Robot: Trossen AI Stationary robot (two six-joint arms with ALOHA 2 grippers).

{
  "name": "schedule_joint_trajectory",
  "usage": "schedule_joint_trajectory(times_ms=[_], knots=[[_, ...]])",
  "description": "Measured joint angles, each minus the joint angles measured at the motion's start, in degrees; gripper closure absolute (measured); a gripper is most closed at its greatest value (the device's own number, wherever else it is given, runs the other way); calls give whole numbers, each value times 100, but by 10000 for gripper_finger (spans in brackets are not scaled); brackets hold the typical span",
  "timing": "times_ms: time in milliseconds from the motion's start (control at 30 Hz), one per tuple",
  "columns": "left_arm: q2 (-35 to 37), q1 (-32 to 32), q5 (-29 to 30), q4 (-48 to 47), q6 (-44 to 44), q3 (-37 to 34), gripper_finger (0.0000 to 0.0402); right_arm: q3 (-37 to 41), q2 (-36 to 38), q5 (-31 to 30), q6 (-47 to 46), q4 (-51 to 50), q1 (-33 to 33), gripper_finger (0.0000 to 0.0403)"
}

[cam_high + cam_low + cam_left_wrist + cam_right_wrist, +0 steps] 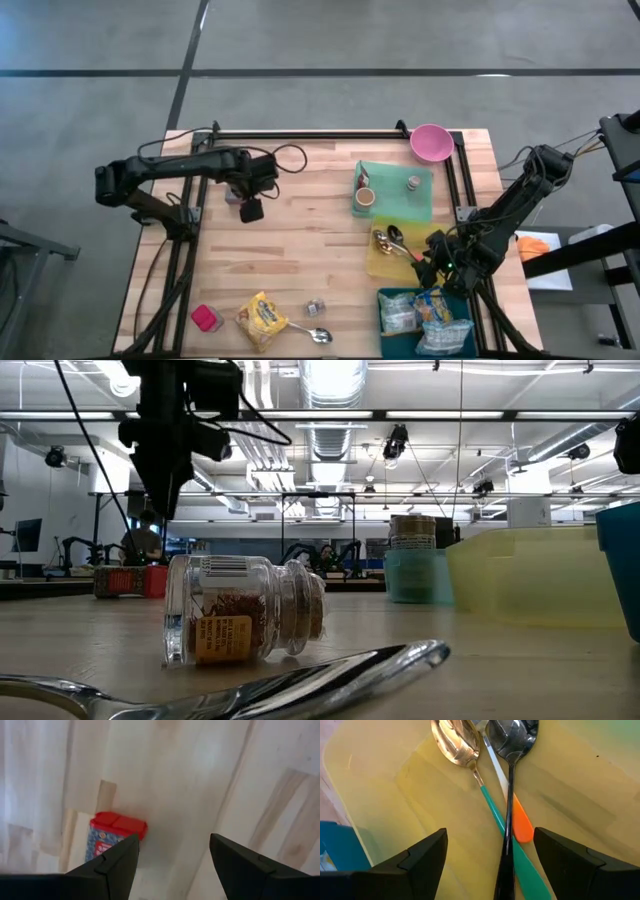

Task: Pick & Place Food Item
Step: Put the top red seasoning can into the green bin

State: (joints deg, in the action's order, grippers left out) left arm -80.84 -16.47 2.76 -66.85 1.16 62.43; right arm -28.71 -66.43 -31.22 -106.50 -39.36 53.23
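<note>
With jaws spread and empty, the left gripper (172,865) hung over the bare wood, while the right gripper (490,862), likewise open, waited above the yellow tray (410,785) at the high view's lower right.

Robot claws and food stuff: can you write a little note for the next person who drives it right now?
Left claw: open, empty, over the bare wood at the table's back left; a red-lidded container lies at the table's front left.
Right claw: open, empty, hanging over the yellow tray, above its spoons.
Done, it seems: three bags sit in the blue bin.
Left, probably: the yellow snack bag, spice jar, pink cup and a loose spoon lie on the table's front edge. Nothing is being held.
</note>
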Motion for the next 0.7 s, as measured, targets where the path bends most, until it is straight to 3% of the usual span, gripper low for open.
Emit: schedule_joint_trajectory(times_ms=[300,567,700], knots=[[540,219,-722,-159,-258,0,151,0,0,0,129,-8,0,112],[1008,289,416,-73,-249,-147,151,0,0,4,129,-10,0,112],[1088,286,627,-24,-268,-349,151,0,0,19,189,-8,0,112]])
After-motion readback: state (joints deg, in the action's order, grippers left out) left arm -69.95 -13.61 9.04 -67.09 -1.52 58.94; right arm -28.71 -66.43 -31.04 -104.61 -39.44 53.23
